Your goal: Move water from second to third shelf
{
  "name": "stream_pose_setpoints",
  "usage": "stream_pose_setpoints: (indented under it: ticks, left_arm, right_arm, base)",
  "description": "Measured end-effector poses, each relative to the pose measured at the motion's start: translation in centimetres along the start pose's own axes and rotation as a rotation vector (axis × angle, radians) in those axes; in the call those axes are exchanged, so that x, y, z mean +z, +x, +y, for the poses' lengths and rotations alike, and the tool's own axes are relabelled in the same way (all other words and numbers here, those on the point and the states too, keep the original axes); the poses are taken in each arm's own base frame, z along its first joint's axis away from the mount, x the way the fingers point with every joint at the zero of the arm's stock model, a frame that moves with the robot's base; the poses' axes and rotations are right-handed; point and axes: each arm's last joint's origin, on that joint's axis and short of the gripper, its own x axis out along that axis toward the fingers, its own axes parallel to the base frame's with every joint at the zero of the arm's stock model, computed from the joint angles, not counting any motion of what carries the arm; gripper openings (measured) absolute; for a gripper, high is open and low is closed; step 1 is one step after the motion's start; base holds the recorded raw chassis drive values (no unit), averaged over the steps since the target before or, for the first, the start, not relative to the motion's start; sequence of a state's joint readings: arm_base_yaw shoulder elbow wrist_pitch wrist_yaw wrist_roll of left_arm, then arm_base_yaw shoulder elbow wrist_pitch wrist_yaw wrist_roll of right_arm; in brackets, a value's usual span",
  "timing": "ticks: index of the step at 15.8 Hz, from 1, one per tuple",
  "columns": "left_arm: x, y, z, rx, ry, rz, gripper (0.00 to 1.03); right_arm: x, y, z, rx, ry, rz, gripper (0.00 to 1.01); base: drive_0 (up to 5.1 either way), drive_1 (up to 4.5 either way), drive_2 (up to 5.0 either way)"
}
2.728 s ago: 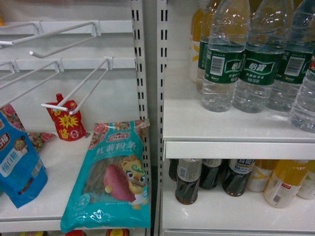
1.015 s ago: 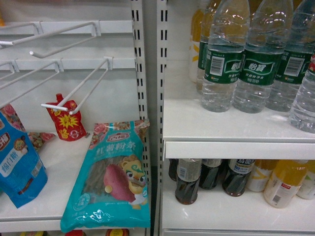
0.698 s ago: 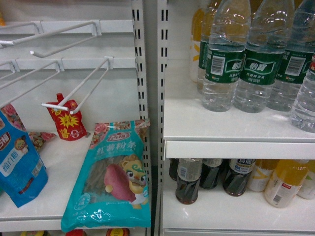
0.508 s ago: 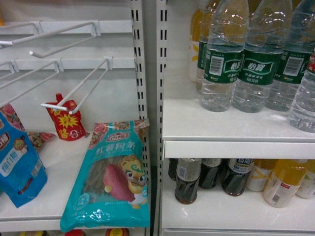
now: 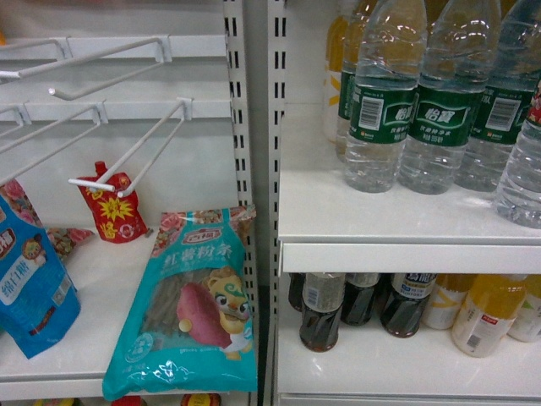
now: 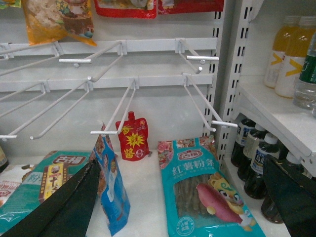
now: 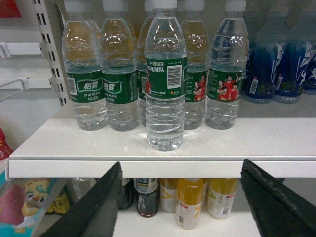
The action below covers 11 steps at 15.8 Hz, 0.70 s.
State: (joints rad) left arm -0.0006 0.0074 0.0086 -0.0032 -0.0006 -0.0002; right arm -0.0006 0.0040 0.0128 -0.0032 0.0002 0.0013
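Note:
Several water bottles with green labels stand on the upper white shelf (image 7: 59, 168). One water bottle (image 7: 165, 84) stands alone in front of the row, near the shelf's edge. My right gripper (image 7: 180, 165) is open and empty, level with the shelf's front lip, just below and short of that bottle. The same row of water bottles (image 5: 380, 110) shows at the upper right of the head view, where neither gripper appears. My left gripper (image 6: 180, 162) is open and empty, facing the snack bay to the left.
The shelf below (image 5: 380, 372) holds dark bottles (image 5: 321, 313) and yellow juice bottles (image 5: 486, 317). Blue bottles (image 7: 266, 64) stand right of the water. A slotted upright (image 5: 254, 127) divides the bays. The left bay has wire hooks (image 5: 127, 165), a teal packet (image 5: 194, 304), a blue bag (image 5: 30, 288) and a red pouch (image 5: 110, 207).
The head view has drifted very slightly to one side. Nothing on the shelves has moved.

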Motion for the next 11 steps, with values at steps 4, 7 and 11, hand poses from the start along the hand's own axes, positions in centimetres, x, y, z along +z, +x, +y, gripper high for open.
stream_pose_setpoints:
  ticks: [4, 7, 11]
  left_arm:
    - [0.00, 0.00, 0.00, 0.000, 0.000, 0.000, 0.98]
    - [0.00, 0.00, 0.00, 0.000, 0.000, 0.000, 0.98]
    - [0.00, 0.00, 0.00, 0.000, 0.000, 0.000, 0.98]
  right_arm:
    - [0.00, 0.00, 0.00, 0.000, 0.000, 0.000, 0.97]
    - [0.00, 0.00, 0.00, 0.000, 0.001, 0.000, 0.98]
    - [0.00, 0.00, 0.00, 0.000, 0.000, 0.000, 0.98]
  base:
    - [0.0, 0.00, 0.0]
    - [0.0, 0.00, 0.0]
    - [0.0, 0.00, 0.0]
